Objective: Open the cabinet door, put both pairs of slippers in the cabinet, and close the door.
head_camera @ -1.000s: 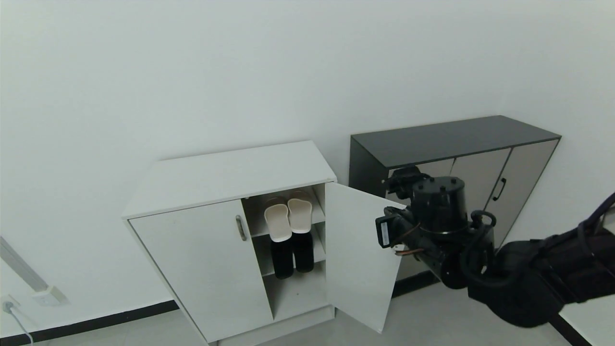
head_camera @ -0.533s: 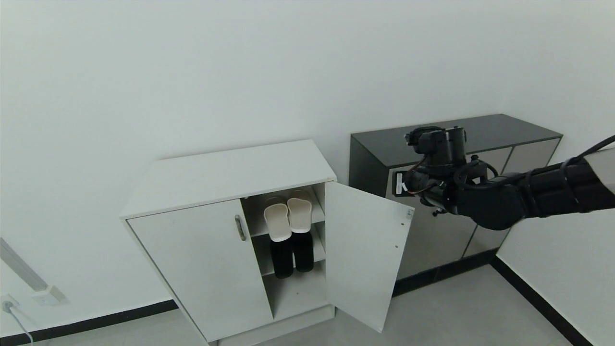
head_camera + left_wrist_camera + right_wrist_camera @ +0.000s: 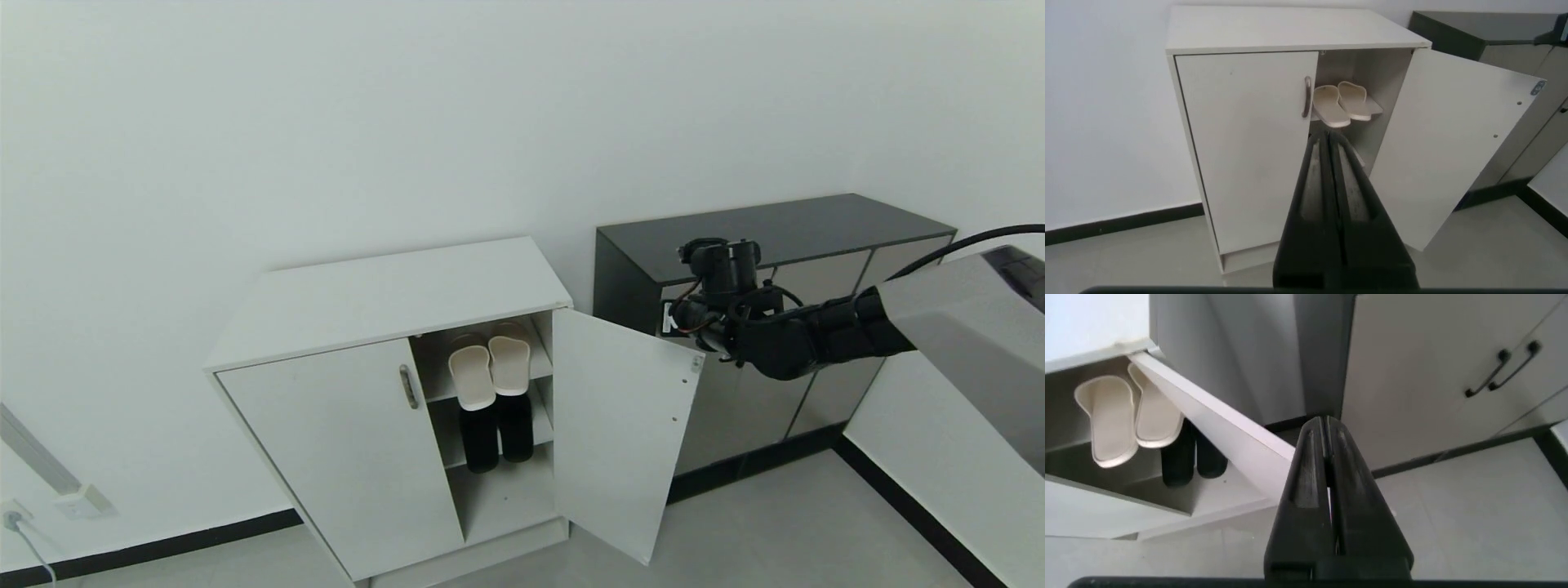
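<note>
The cabinet [image 3: 384, 298] door [image 3: 620, 425] is standing open. The white slippers [image 3: 490, 371] are lying on the upper shelf and the black slippers [image 3: 494, 437] on the shelf below. The right gripper [image 3: 1328, 425], fingers pressed together and holding nothing, is hovering just beside the door's free top corner, on its outer side; contact cannot be determined. The left gripper [image 3: 1328, 139], likewise closed and empty, is pointing at the cabinet, well apart from it.

Black right end effector [image 3: 1327, 422] — cabled arm [image 3: 816, 339]
</note>
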Controlling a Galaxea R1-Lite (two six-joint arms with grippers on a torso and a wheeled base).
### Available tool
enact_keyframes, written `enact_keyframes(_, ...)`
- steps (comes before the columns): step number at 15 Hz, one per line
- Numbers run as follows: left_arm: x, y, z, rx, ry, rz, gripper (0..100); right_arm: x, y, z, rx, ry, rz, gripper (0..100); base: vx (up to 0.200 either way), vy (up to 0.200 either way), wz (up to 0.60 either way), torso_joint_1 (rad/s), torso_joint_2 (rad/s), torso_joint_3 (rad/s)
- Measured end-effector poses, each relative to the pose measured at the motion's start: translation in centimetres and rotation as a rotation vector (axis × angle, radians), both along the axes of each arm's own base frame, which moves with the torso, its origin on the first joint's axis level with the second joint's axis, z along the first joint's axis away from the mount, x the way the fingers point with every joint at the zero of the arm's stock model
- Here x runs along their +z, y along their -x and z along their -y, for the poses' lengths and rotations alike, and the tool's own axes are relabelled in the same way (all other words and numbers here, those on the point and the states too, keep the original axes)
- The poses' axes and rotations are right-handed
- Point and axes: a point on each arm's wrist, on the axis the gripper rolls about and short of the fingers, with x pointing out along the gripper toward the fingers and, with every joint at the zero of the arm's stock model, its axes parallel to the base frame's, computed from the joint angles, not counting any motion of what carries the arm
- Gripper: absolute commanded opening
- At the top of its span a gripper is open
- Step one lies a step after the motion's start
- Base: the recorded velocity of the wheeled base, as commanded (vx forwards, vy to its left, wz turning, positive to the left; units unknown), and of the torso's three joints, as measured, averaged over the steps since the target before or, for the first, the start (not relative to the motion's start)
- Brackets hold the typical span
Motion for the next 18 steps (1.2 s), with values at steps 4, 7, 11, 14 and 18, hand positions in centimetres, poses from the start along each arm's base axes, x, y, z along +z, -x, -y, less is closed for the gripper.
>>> enact_keyframes(4, 0.0, 0.0, 0.0, 0.000, 0.000, 0.001, 0, -1.7, -1.1, 0.1, -0.007, 0.006, -0.019, 0, 0.000, 0.000, 0.00, 0.000, 0.00, 0.000)
enact_keyframes(7, 0.0, 0.0, 0.0, 0.001, 0.000, 0.001, 0, -2.7, -1.5, 0.0, -0.013, -0.001, -0.036, 0, 0.000, 0.000, 0.00, 0.000, 0.00, 0.000)
enact_keyframes(11, 0.0, 0.0, 0.0, 0.000, 0.000, 0.001, 0, -3.6, -1.9, 0.0, -0.020, -0.004, -0.051, 0, 0.000, 0.000, 0.00, 0.000, 0.00, 0.000)
enact_keyframes(14, 0.0, 0.0, 0.0, 0.000, 0.000, 0.000, 0, -4.1, -1.9, 0.0, -0.022, -0.004, -0.062, 0, 0.000, 0.000, 0.00, 0.000, 0.00, 0.000)
enact_keyframes(18, 0.0, 0.0, 0.0, 0.001, 0.000, 0.000, 0, -4.6, -1.6, -0.1, -0.020, 0.003, -0.081, 0, 0.000, 0.000, 0.00, 0.000, 0.00, 0.000)
